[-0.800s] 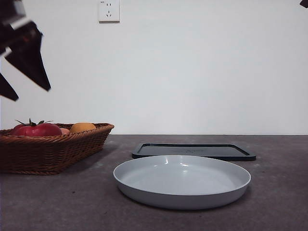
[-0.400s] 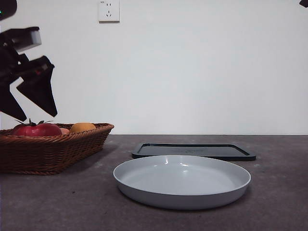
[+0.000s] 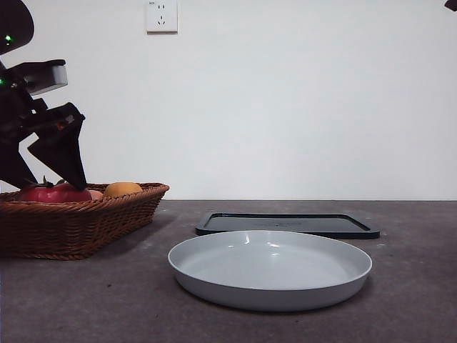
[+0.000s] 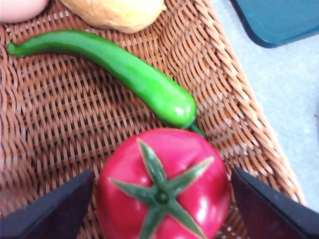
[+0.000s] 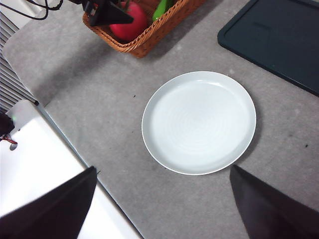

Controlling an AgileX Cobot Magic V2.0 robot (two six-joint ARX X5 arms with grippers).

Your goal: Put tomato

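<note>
The tomato (image 4: 162,186), glossy red with a green calyx, lies in the wicker basket (image 4: 60,124) near its rim. My left gripper (image 4: 162,211) is open, with one jaw on each side of the tomato and a small gap to each. In the front view the left gripper (image 3: 57,184) reaches down to the tomato (image 3: 53,194) at the far left. The right gripper (image 5: 162,209) is open and empty, high above the table off to the side of the white plate (image 5: 199,122). From there the tomato (image 5: 130,25) shows in the basket (image 5: 149,37).
A green chili (image 4: 114,69), a pale yellow fruit (image 4: 114,12) and a pink fruit (image 4: 20,7) share the basket. An orange fruit (image 3: 123,189) shows above its rim. The white plate (image 3: 270,268) sits mid-table, with a dark flat tray (image 3: 285,224) behind it.
The left gripper has come down and slightly right, from above the basket to the tomato's level. The tomato, plate and right arm have not moved.
</note>
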